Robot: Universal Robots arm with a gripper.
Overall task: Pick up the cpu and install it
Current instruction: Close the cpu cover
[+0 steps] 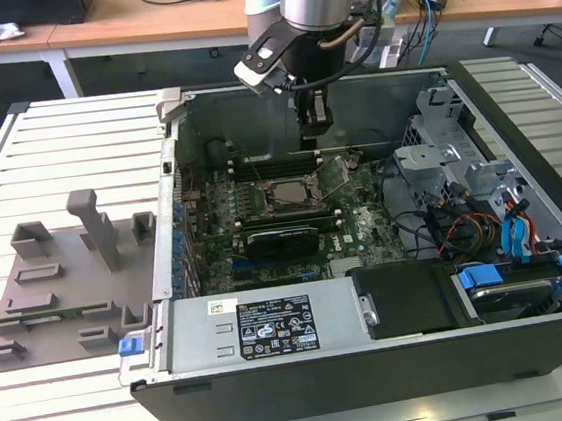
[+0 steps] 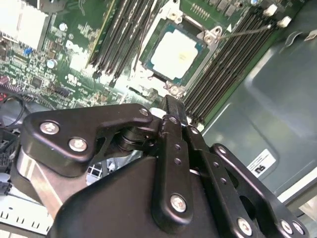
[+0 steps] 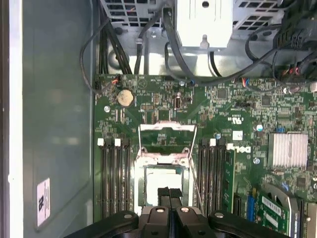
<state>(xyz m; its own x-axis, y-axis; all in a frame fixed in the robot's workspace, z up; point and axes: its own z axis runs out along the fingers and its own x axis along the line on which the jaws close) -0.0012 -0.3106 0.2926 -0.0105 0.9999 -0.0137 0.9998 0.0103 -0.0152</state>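
Fingers (image 3: 164, 196) are pressing together with nothing between them, so I'm treating them as closed and empty. I'm watching them hang inside the open case (image 1: 379, 376), which is lying on its side on the slatted desk (image 1: 52, 134).

The cpu (image 2: 177, 53) is lying flat in its socket on the motherboard (image 3: 163, 99), pale top up, between two banks of memory slots (image 3: 115, 173). The load plate (image 3: 167, 128) is standing hinged open beside it.

I'm judging the relation this way. In the exterior view the fingers (image 1: 311, 139) are hovering above the board, and the cpu (image 1: 283, 196) is sitting lower and a little toward the exterior view's left. In the first wrist view the tips are overlapping one edge of the cpu (image 3: 154, 181). In the second wrist view it is showing just past the fingers (image 2: 174, 111). The chip is square, so no long axis is steering me.
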